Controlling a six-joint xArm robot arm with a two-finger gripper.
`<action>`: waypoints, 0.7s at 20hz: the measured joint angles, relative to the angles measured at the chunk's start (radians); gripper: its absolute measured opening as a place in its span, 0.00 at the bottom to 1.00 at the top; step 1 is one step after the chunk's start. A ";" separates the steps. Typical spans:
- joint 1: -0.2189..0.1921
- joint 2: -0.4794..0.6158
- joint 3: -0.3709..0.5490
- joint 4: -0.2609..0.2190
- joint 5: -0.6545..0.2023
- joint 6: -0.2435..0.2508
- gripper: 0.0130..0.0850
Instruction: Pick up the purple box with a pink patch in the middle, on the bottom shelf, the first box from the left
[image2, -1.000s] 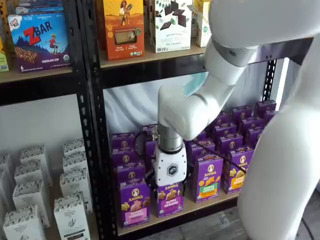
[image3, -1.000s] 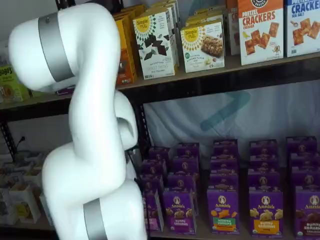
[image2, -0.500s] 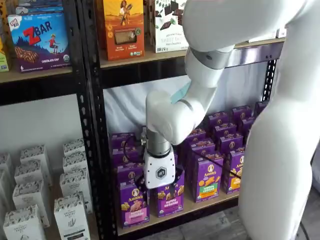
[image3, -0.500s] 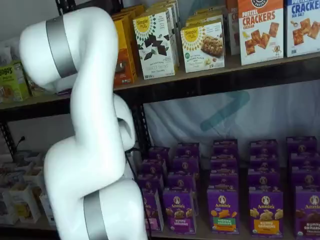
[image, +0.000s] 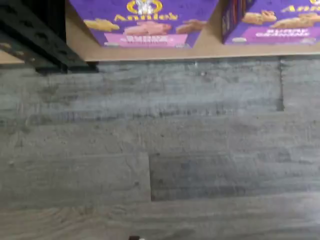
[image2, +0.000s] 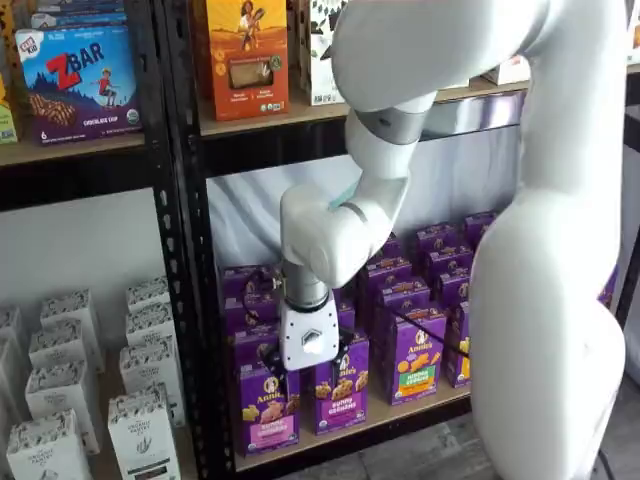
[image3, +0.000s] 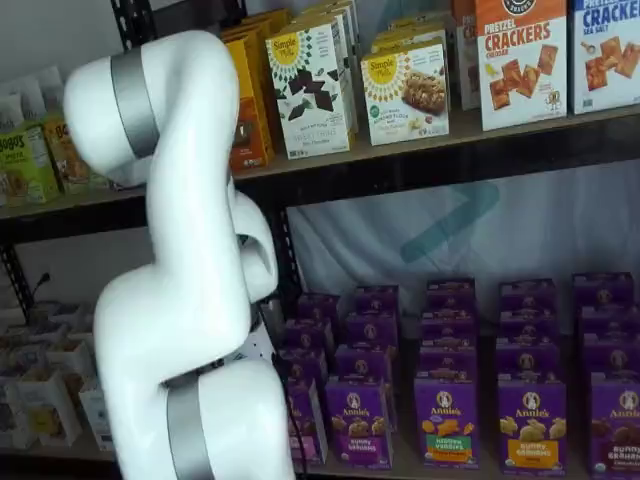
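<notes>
Your gripper (image2: 303, 374), a white block with two black fingers, hangs low in front of the shelves in a shelf view. It is just above and a bit in front of the small purple box with a pink patch (image2: 265, 408). The jaws are wide open and hold nothing.

The purple box stands upright on the light tan wooden bottom shelf (image2: 385, 414). It is the one right beside the black metal rack post (image2: 186, 300). It has a round white logo and little snack pictures on its front. The gripper is not touching it.

Next to it, on the far side from the post, stands a purple box with a dark purple patch (image2: 338, 395). After that comes a purple box with a green and orange patch (image2: 418, 360). More purple boxes stand in rows behind them.

In the wrist view you see the lower front of the purple box (image: 144, 22) with its pink patch, at the front edge of the tan shelf (image: 210, 48). The dark purple one (image: 275, 22) is just beside it, and the black post (image: 35, 35) is on its other side. Most of that view is grey wooden floor (image: 160, 150).

In a shelf view the big white arm (image3: 190, 300) covers that end of the shelf, so you cannot see the gripper there.
</notes>
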 joint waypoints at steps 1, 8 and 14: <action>-0.009 0.028 -0.023 0.000 -0.012 -0.008 1.00; -0.051 0.146 -0.135 0.027 -0.040 -0.076 1.00; -0.070 0.221 -0.221 0.089 -0.017 -0.153 1.00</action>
